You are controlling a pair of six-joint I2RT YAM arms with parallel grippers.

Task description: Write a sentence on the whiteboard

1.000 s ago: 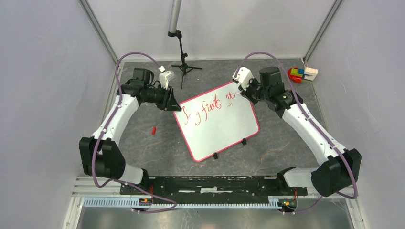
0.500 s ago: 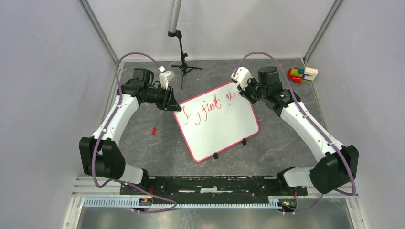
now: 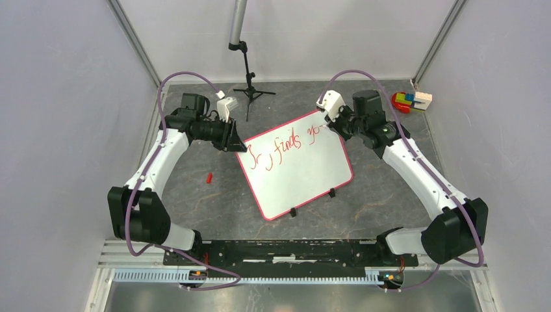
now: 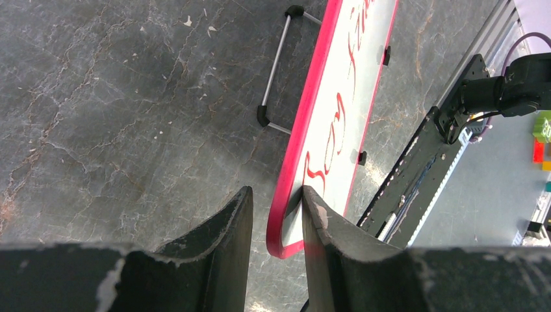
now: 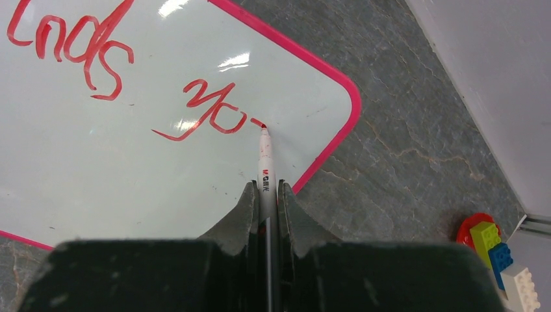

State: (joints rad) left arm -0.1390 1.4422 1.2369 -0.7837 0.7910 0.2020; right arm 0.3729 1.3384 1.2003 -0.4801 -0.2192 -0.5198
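left jaws clamped on whiteboard (image 3: 305, 179) corner, right jaws gripping marker (image 5: 266, 162), sentence (image 3: 286, 144) gains short stroke after "yo"

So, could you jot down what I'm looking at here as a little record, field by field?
Board: whiteboard with a pink-red frame, set askew on the grey table
Writing: sentence in red cursive, reads "Joy finds yo", unfinished
Right gripper: shut on a red marker, tip on the board just after "yo"
Left gripper: jaws astride the board's corner; a firm grip can't be confirmed
Loose bits: small red piece left of the board, toy blocks in the far right corner, small black tripod at the back
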